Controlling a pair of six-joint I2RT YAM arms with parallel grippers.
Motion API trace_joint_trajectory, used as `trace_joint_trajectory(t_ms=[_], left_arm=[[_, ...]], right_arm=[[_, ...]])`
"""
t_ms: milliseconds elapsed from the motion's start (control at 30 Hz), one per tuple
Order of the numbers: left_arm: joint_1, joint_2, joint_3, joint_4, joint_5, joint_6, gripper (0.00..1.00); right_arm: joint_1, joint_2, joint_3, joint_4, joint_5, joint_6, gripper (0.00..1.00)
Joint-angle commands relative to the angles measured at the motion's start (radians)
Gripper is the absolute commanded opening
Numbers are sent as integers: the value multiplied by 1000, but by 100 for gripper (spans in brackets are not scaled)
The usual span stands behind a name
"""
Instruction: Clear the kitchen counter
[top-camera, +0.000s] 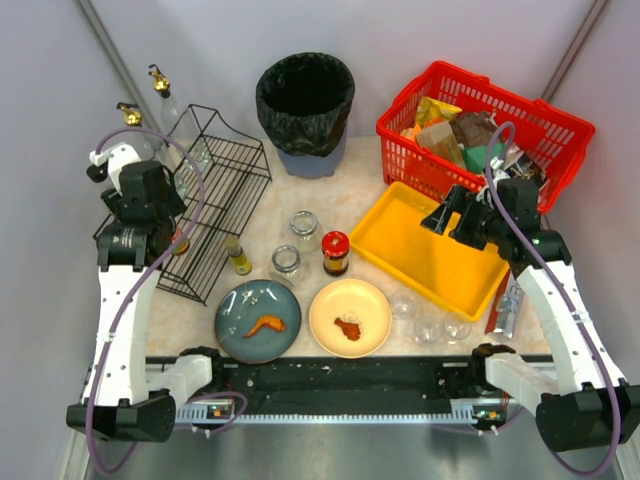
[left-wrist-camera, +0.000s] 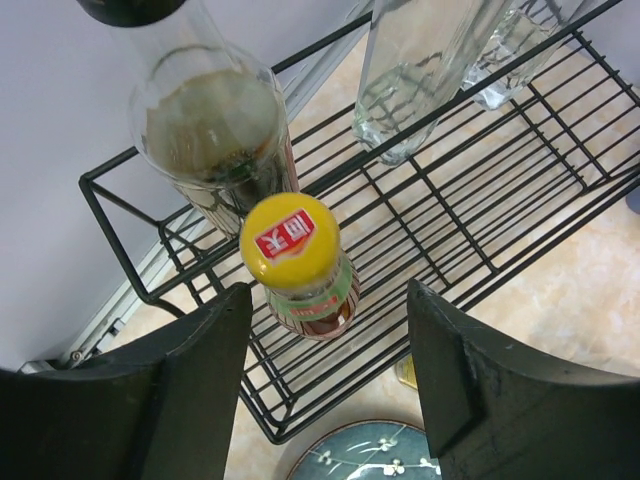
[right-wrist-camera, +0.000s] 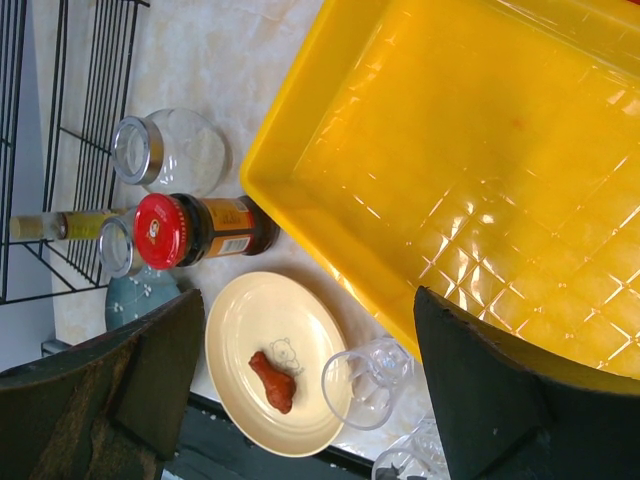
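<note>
At nine o'clock the left gripper (left-wrist-camera: 328, 292), spread, flanks the yellow-capped bottle (left-wrist-camera: 290, 240), stored upright in the wire rack (top-camera: 215, 215), freeing the desk (top-camera: 345, 195); the right gripper (right-wrist-camera: 310, 300) gapes empty.

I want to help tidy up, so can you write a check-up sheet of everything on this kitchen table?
Surface: kitchen counter, beige and marbled, crowded.
Job's things: blue plate and cream plate each carry a food scrap. Red-lidded jar, two glass jars and clear cups stand on the counter. Yellow-capped bottle stands in the black wire rack.
Clutter: yellow tray empty; red basket full of packets; black-lined bin at the back.
Grippers: left gripper open around the yellow-capped bottle; right gripper open, hovering by the yellow tray's edge.
Cables: a purple cable loops off each arm.
Surroundings: plain pale walls, gold-topped pump bottles and a small yellow-labelled bottle also seen.
</note>
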Motion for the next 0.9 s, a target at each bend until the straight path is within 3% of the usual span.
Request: trace_joint_trajectory(t_ms=[0, 867], left_arm=[[4, -5, 42, 63, -25, 24, 69], [6, -30, 94, 56, 72, 67, 74]], right_arm=[[-12, -11, 6, 37, 4, 7, 84], [-13, 11, 34, 43, -2, 7, 84]])
